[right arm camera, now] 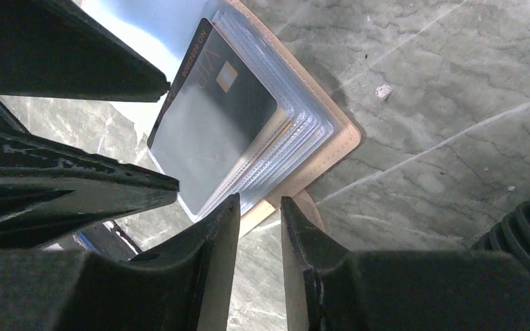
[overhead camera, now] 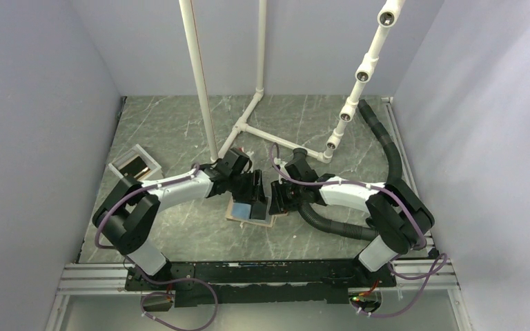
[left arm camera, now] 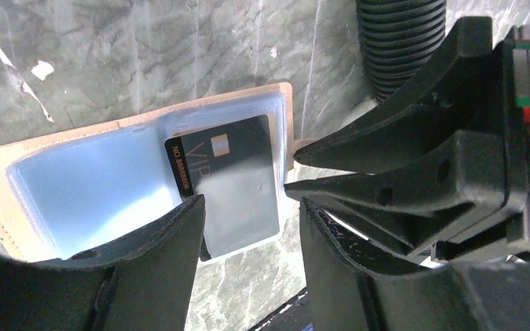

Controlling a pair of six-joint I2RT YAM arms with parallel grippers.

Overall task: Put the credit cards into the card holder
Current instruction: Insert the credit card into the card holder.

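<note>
Left hand (left arm camera: 250, 202) hovers low over the open card holder (left arm camera: 83, 183), its jaws well apart and gripping nothing, with one fingertip (left arm camera: 192, 207) just beside the corner of a black VIP credit card (left arm camera: 231, 172). That card lies mostly under the clear bluish pocket on the holder's tabbed half, its numbered edge strip poking out of the pocket mouth. Right hand (right arm camera: 259, 200) sits at the closing tab (right arm camera: 310, 210), jaws a narrow gap apart with nothing visibly between them; it looks to be steadying the holder on the bench (overhead camera: 179, 131). The step in hand seems to be seating this card, and it is nearly done. To finish well, the left fingertip should press on the exposed strip, flat and across the card's width toward the tab, so the card slides rather than buckling the sleeve, while the right hand keeps the holder from skidding. More dark cards (overhead camera: 136, 167) wait in the white tray (overhead camera: 115, 167), well apart to the left.
</note>
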